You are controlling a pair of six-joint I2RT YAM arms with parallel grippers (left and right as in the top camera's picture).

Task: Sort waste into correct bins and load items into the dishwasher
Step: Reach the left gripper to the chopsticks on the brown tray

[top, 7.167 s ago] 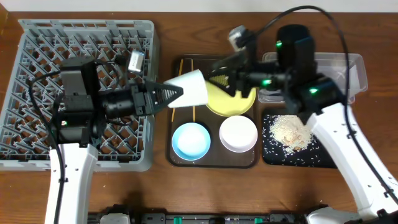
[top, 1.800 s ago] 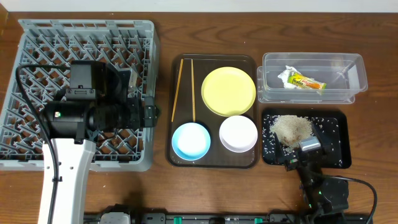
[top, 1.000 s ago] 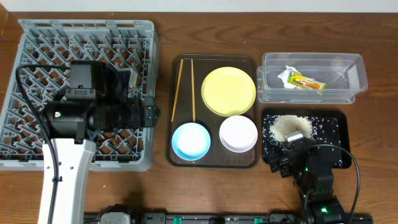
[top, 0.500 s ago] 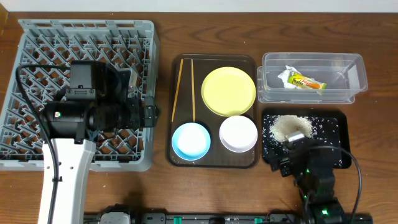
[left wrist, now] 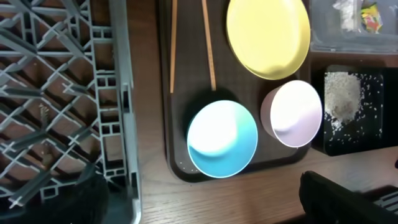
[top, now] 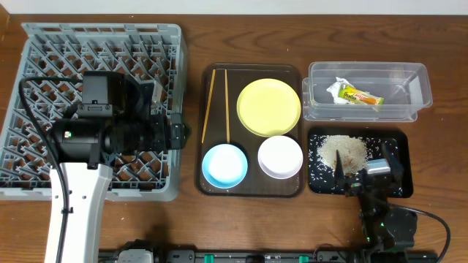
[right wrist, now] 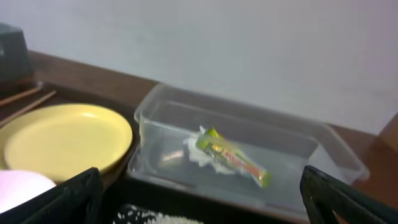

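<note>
The snack wrapper and white paper lie in the clear tub, also in the right wrist view. The yellow plate, blue bowl, white bowl and chopsticks sit on the brown tray. My left gripper is open and empty over the grey rack's right edge; its wrist view shows the blue bowl. My right gripper is open and empty, low over the black tray, facing the tub. The white cup does not show.
The dark brown serving tray lies between the rack and the bins. A heap of whitish grains is on the black tray, just beyond my right fingers. My left arm's base rises from the table's front left.
Since 7.2 s ago my left gripper no longer holds the white cup and sits back over the rack. My right arm has drawn back to the front and, in the last half second, shifted slightly right.
</note>
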